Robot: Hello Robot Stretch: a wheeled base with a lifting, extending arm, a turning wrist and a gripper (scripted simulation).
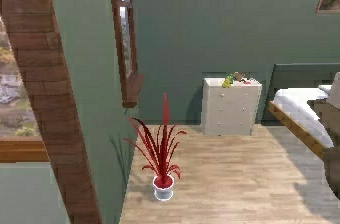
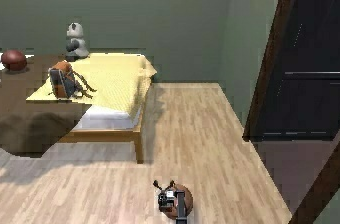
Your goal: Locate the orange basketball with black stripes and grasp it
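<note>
In a green-walled bedroom, the gripper (image 2: 164,186) hangs over bare plank floor, holding nothing.
On the bed (image 2: 128,80) lie one round reddish-brown ball (image 2: 15,60) at its far left, one orange backpack (image 2: 65,80) and one panda toy (image 2: 75,37). I cannot tell how the fingers are set. Open floor runs from the bed's edge to a dark door (image 2: 308,70). Ahead, one white pot (image 1: 163,184) holds a red plant (image 1: 158,140), and one white dresser (image 1: 232,108) has small things on top.

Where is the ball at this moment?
In the arm side view's upper left, the reddish-brown ball lies on the bed, left of the orange bag and the black-and-white toy.
</note>
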